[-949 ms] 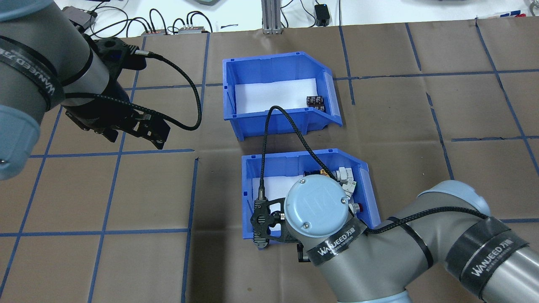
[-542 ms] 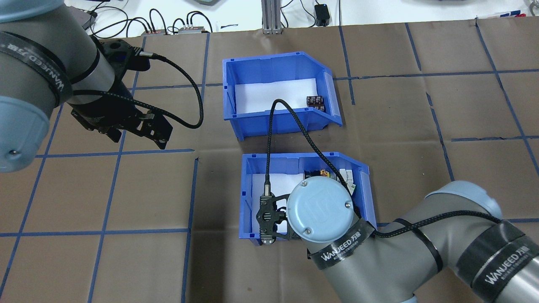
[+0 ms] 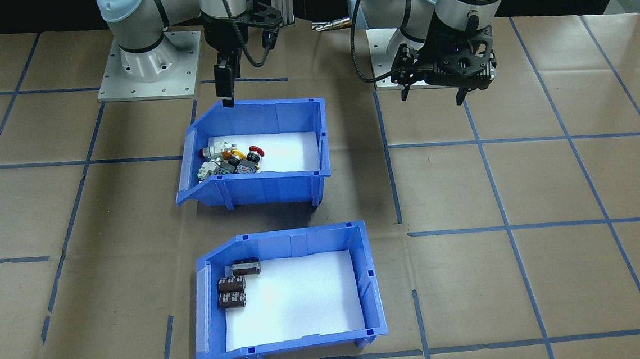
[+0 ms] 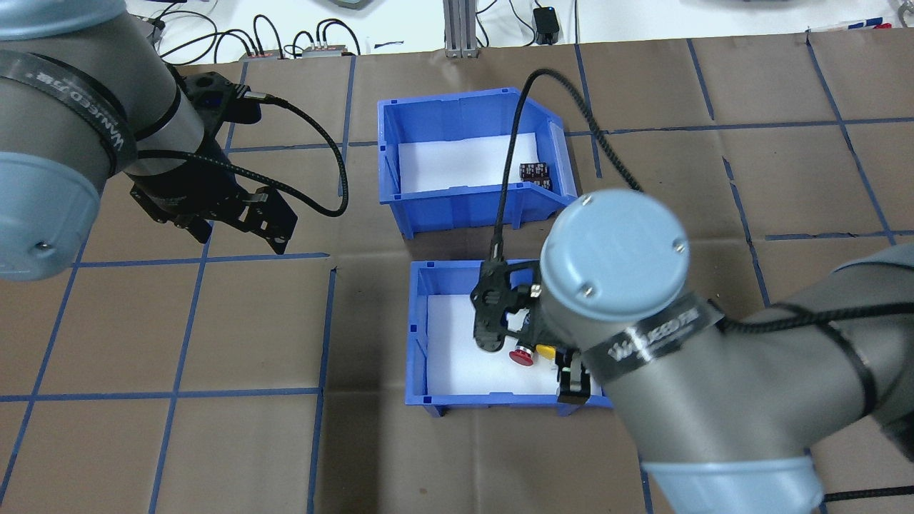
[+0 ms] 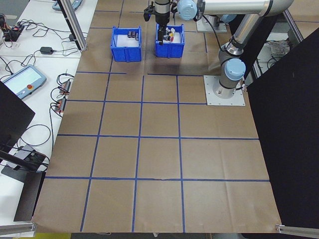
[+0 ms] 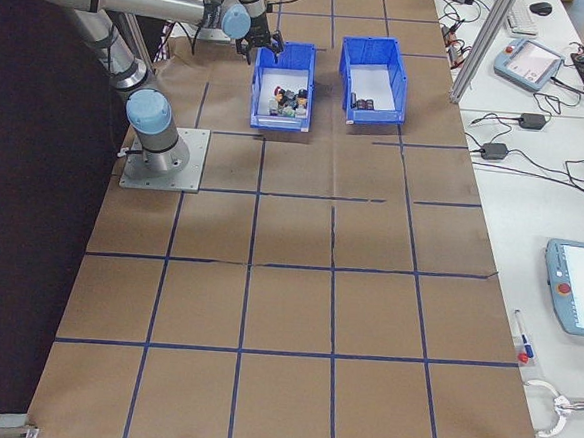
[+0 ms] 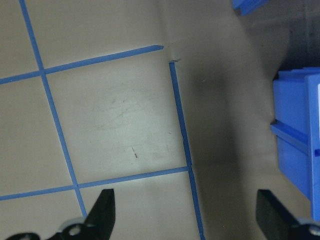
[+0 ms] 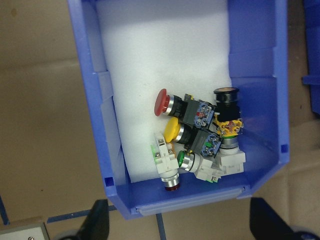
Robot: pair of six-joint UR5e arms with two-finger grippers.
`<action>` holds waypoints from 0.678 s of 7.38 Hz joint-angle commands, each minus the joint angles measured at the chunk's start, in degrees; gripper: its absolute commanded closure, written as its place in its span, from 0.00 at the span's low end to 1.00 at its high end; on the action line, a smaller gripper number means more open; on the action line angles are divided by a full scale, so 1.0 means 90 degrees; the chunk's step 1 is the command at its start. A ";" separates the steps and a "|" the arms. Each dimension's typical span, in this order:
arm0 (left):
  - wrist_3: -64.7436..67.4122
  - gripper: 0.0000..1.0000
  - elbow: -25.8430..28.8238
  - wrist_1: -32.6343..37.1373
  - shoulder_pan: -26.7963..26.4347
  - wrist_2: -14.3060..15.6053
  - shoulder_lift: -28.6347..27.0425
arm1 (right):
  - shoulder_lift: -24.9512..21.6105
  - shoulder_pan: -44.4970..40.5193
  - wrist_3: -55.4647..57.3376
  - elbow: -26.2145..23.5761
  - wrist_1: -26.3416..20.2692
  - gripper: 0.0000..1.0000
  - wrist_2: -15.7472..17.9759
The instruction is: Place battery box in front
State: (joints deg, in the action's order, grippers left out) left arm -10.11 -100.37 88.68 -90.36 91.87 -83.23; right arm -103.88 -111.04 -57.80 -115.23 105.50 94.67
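The battery box (image 4: 464,207) is the blue bin farther from the robot, with three dark brown cylinders (image 3: 232,291) on its white foam at the sloped end. The identical blue switch bin (image 3: 264,186) sits nearer the robot, holding coloured push-buttons (image 8: 192,135). My right gripper (image 8: 182,225) hangs open above the switch bin's sloped end, by its robot-side wall, with nothing between its fingers. My left gripper (image 7: 187,220) hovers open over bare paper, well off to the side of both bins (image 3: 432,93).
Brown paper with blue tape lines covers the table (image 4: 214,343). Cables and small devices lie beyond the far edge (image 4: 300,43). An aluminium post (image 4: 457,28) stands at the back. The right arm's cable (image 4: 514,143) arcs over the battery box.
The right wrist has risen and swung from the switch bin's closed end to its sloped end, uncovering the foam. The left gripper has drifted slightly toward the bins.
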 commanded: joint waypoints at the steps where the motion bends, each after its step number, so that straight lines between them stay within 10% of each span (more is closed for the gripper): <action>1: -0.0009 0.01 0.0000 0.0000 -0.0009 0.0008 0.0010 | -0.0020 0.1578 0.0442 0.0721 -0.0735 0.00 -0.0780; 5: -0.0009 0.01 -0.0019 -0.0059 0.0011 0.0027 0.0058 | 0.0932 0.2407 0.4597 0.2074 -0.0736 0.00 -0.0793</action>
State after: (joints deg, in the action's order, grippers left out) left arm -10.18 -100.47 88.36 -90.33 92.03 -83.08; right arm -100.32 -90.06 -27.97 -102.56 99.31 87.06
